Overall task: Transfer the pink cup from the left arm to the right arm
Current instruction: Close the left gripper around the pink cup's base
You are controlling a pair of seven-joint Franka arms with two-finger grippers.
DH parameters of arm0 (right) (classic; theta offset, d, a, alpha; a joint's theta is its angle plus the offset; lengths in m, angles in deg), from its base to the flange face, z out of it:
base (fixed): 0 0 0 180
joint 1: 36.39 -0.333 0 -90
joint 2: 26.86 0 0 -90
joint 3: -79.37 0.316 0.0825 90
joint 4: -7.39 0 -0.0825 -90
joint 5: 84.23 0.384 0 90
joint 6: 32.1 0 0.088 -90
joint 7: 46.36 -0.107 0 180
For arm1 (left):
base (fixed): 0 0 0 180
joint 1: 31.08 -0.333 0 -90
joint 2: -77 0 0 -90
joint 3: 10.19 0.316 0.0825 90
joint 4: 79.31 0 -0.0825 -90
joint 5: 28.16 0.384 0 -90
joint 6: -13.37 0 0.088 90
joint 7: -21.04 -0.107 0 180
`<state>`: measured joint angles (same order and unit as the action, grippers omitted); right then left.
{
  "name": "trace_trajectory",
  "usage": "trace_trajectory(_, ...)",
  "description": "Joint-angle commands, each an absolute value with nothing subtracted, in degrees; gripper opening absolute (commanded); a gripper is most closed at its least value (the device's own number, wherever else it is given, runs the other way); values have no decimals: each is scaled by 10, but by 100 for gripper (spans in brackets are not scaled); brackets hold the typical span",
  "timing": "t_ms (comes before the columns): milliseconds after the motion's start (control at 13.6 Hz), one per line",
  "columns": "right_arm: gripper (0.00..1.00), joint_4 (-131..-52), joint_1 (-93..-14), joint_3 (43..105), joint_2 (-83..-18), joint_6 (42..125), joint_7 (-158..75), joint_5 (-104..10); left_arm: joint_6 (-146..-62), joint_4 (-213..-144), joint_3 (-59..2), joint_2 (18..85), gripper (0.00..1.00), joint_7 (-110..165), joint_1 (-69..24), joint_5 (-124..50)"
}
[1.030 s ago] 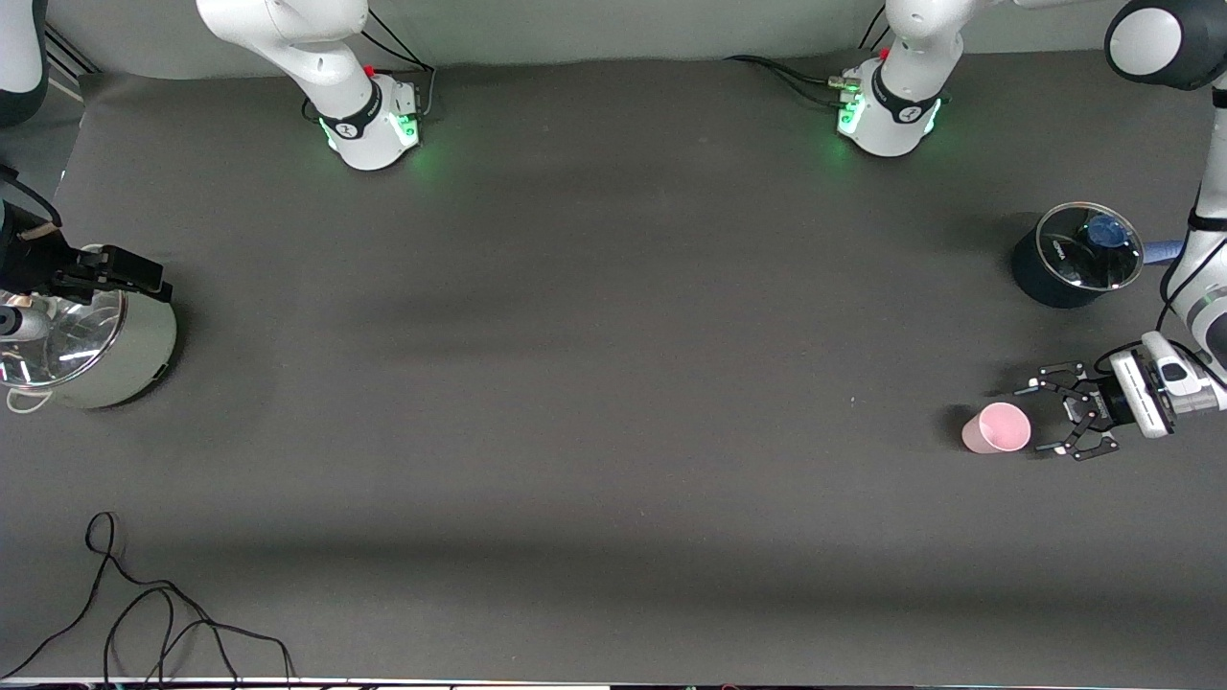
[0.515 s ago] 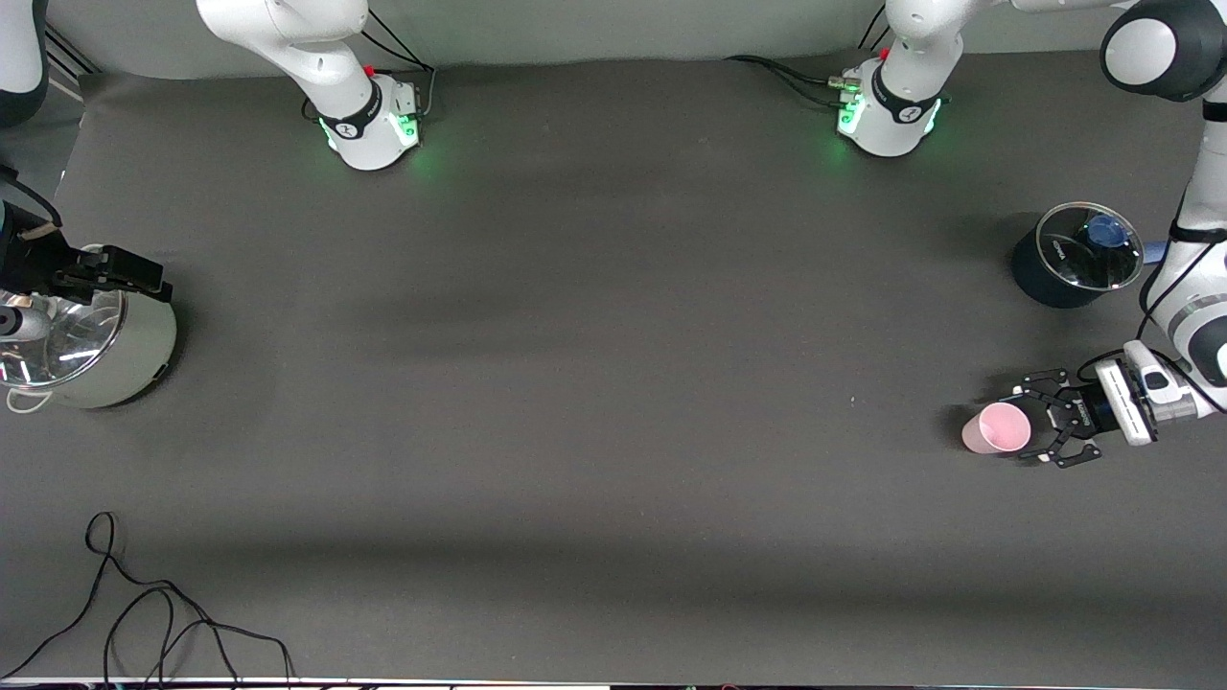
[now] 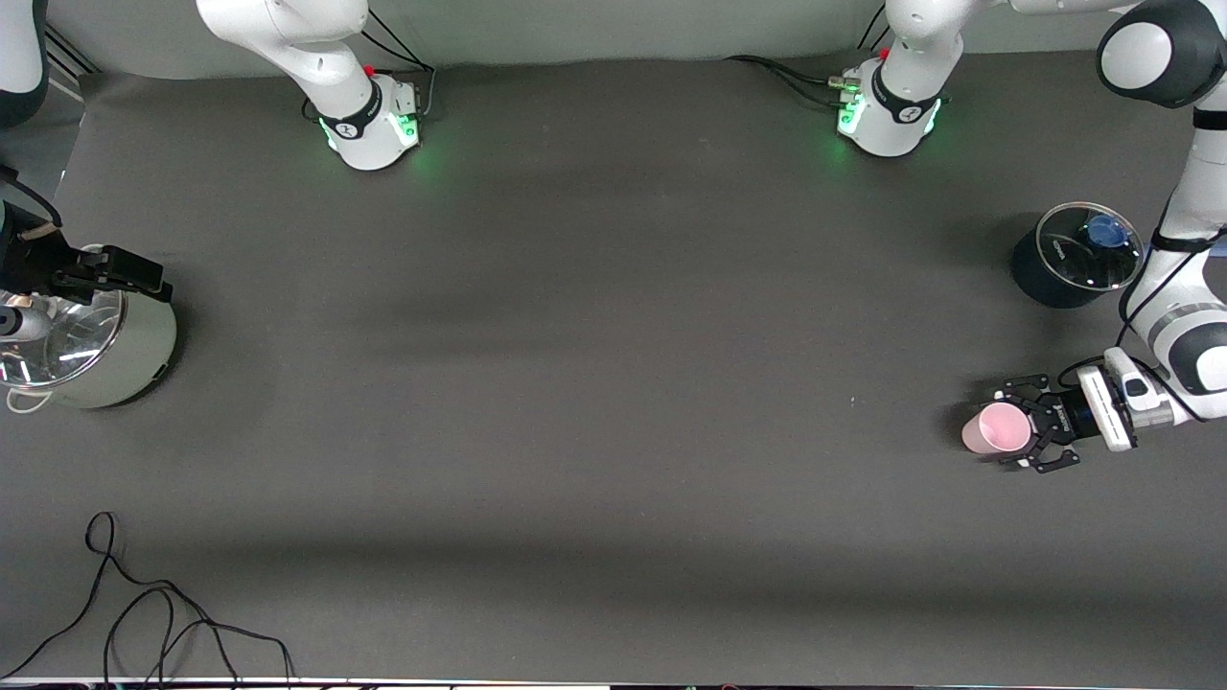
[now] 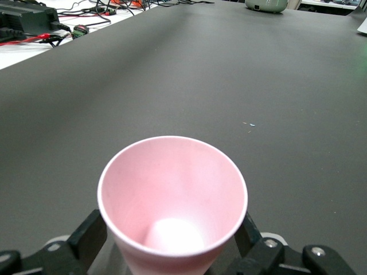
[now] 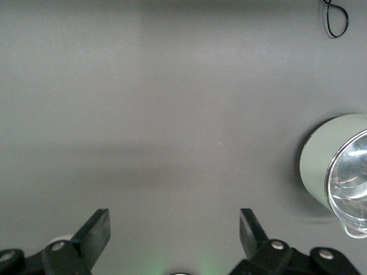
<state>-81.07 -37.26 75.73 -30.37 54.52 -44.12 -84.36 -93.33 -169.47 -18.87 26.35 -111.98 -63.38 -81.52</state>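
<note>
The right gripper [image 3: 144, 278] hangs over the pale green pot [image 3: 115, 355] at the right arm's end of the bench [image 3: 594, 335]. Its fingers [image 5: 94, 229] are released and spread wide, with nothing between them. This arm waits. A glass lid [image 3: 57, 335] covers the pot. A black cable [image 3: 144, 613] lies in loops on the bench, nearer to the front camera than the pot.

Toward the left arm's end, the pink cup [image 3: 997, 428] stands upright on the bench, its open rim up. The left gripper [image 3: 1024, 431] is low at the cup, and its fingers [image 4: 89, 235] are released, one on each side of the cup wall. In the left wrist view the cup [image 4: 172, 200] sits between them; I cannot tell if they touch it. A dark pot [image 3: 1054, 268] with a glass lid [image 3: 1088, 246] stands farther from the front camera than the cup.
</note>
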Motion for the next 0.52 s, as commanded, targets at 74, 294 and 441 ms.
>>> trace_trajectory(74,100,-803,-376,754,-306,539,-441,-835,-933,-1688,-191,251,99,-1133,-632,-835)
trace_trajectory(294,100,-803,-376,754,-306,539,-441,-835,-937,-1688,-200,249,97,-1134,-632,-838)
trace_trajectory(441,100,-803,-376,754,-306,539,-441,-835,-937,-1687,-202,244,19,-1145,-629,-842)
